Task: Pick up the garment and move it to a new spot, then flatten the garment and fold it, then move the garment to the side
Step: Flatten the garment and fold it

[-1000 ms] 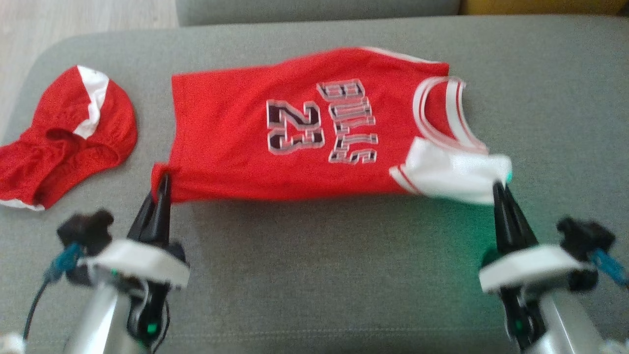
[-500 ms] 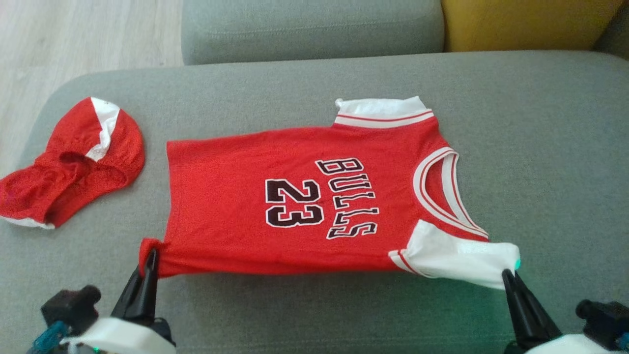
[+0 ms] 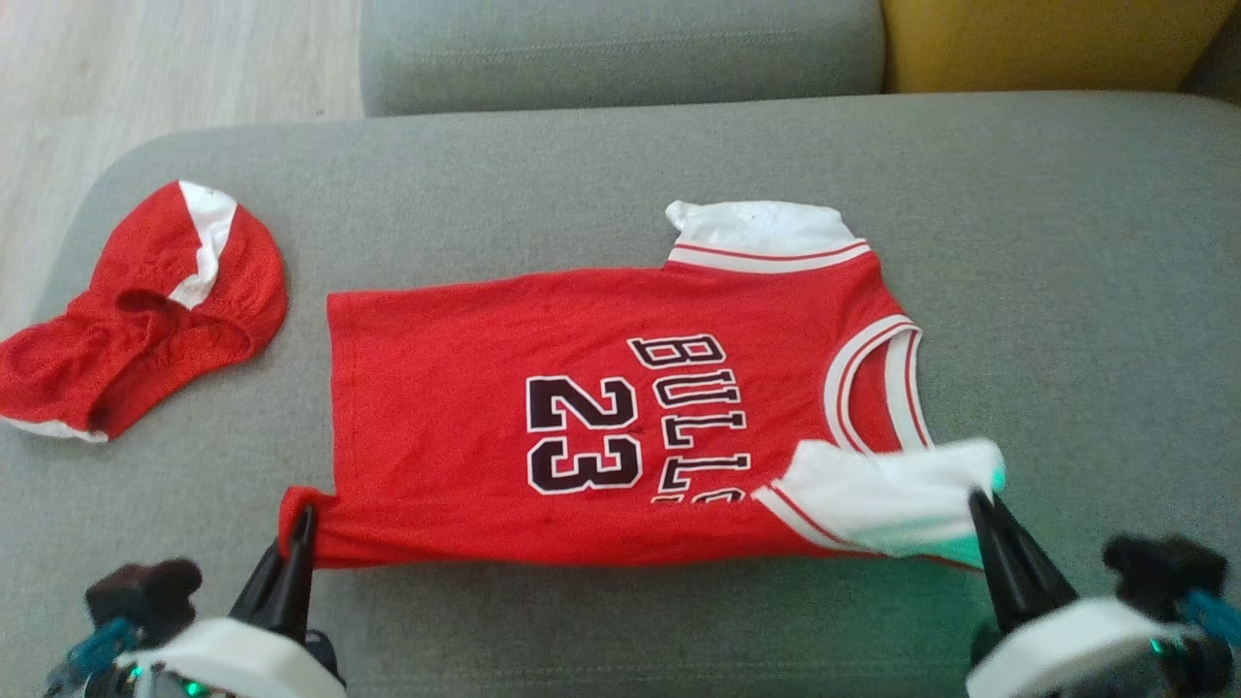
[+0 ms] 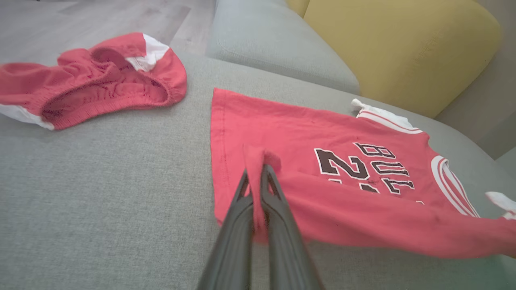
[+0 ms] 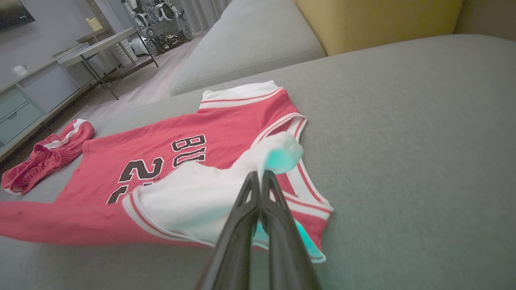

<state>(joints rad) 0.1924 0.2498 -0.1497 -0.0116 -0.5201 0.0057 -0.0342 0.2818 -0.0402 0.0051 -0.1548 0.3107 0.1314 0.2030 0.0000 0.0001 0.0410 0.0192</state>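
The garment (image 3: 504, 407) is a red basketball jersey with "BULLS 23" in black and white trim, spread sideways on the grey sofa seat (image 3: 1066, 242). My left gripper (image 3: 302, 516) is shut on its near hem corner, pinching a red fold, as the left wrist view (image 4: 258, 169) shows. At the near right, my right gripper (image 3: 981, 496) is shut on the white sleeve (image 3: 873, 490), which is lifted and folded in over the jersey's near edge (image 5: 262, 173). The far sleeve (image 3: 756, 228) lies flat. The jersey's near edge hangs slightly above the seat between the two grippers.
Red shorts with white trim (image 3: 145, 310) lie crumpled on the seat's left end, apart from the jersey. A grey back cushion (image 3: 620, 48) and a yellow cushion (image 3: 1047, 39) stand behind. Wooden floor (image 3: 145, 58) shows past the left edge.
The camera has tilted, shifting the picture. Both grippers hold the same corners. Most of the jersey has come down flat on the seat, and the right gripper has carried the white sleeve inward toward the collar.
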